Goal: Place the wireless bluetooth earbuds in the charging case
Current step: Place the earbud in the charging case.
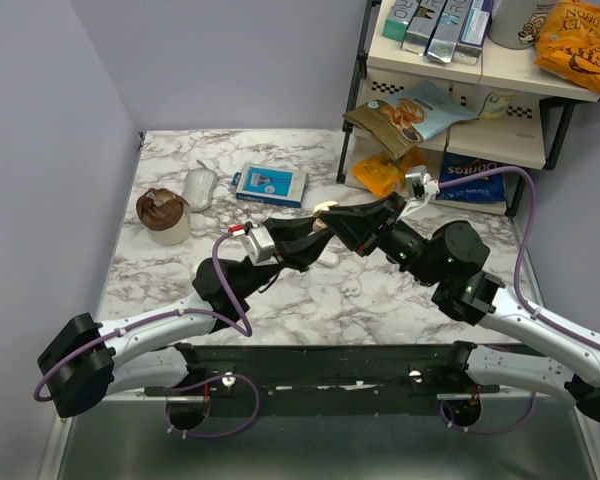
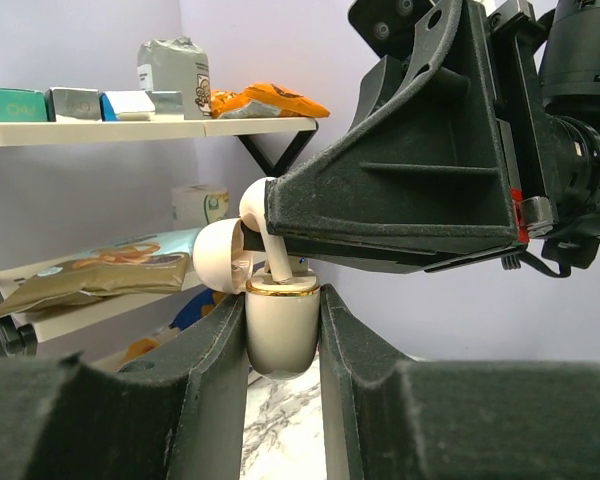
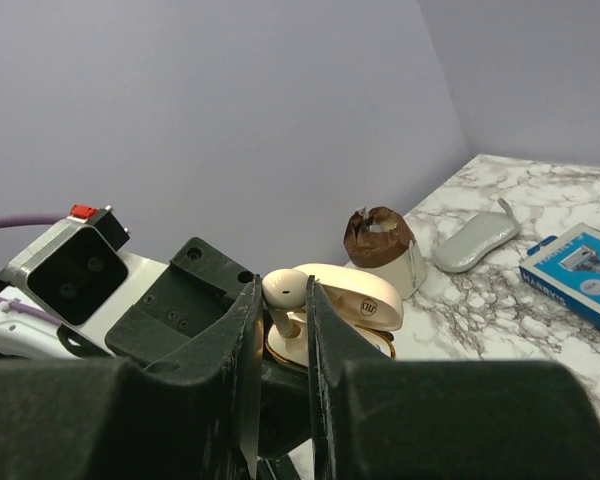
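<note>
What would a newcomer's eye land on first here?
Centre stage above the white marble table, the left claw clamps an open cream plastic charging case. The right claw pinches a glossy white plastic earbud, its stem at the case's mouth.

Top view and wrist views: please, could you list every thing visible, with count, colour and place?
charging case: one, cream with gold rim, lid open, in left hand
earbud: one, white, in right hand, stem at case mouth
box: one, blue, table rear
oval pouch: one, pale grey, left of box
cup: one, white with brown top, table left
shelf rack: one, black frame, rear right, holding snack bags and cartons
table: one, white marble
left hand: black, shut on case
right hand: black, shut on earbud
</note>
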Controlling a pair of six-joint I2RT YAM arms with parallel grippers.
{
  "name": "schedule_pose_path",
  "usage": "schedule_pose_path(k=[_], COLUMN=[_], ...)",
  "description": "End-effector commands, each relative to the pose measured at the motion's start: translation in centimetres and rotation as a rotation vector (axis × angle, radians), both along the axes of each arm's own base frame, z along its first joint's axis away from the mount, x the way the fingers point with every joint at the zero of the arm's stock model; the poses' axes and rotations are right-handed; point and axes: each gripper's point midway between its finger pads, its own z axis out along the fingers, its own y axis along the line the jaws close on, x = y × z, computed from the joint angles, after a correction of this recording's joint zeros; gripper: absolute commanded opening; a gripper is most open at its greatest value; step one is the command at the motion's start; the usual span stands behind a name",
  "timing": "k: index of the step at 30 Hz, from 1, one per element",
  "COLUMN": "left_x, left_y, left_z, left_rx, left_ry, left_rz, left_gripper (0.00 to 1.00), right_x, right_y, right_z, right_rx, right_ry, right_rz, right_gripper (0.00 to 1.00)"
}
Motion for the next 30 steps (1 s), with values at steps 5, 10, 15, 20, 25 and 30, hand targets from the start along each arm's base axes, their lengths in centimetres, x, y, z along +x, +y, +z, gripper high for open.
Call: schedule_pose_path(k=[5, 10, 15, 20, 25, 30], left_x=[-0.6, -0.6, -0.5, -0.5, -0.4, -0.4], left_y=[1.3, 1.4, 1.4, 1.4, 1.5, 1.6], left_z=[3.0, 3.0, 2.9, 3.0, 3.1, 3.1], left_rx=[-0.093, -0.095, -0.096, -0.100, -0.102, -0.103], left_ry=[-0.056, -0.055, -0.054, -0.057, -0.056, -0.059], left_rz=[0.023, 0.030, 0.034, 0.036, 0.037, 0.042], left_gripper=[0.00, 0.00, 0.00, 0.00, 0.00, 0.00], right_x=[0.4, 0.3, 0.2, 0.3, 0.3, 0.2], right_y=[0.1, -0.1, -0.2, -0.4, -0.5, -0.6], right_z=[-2.3, -2.6, -2.9, -3.1, -3.5, -3.7], right_rx=[-0.099, -0.110, -0.119, -0.128, -0.141, -0.140], right_ry=[0.036, 0.042, 0.045, 0.048, 0.057, 0.066], right_rz=[-0.034, -0.040, -0.042, -0.049, -0.052, -0.056], right_gripper=[0.13, 0.18, 0.24, 0.29, 0.34, 0.39])
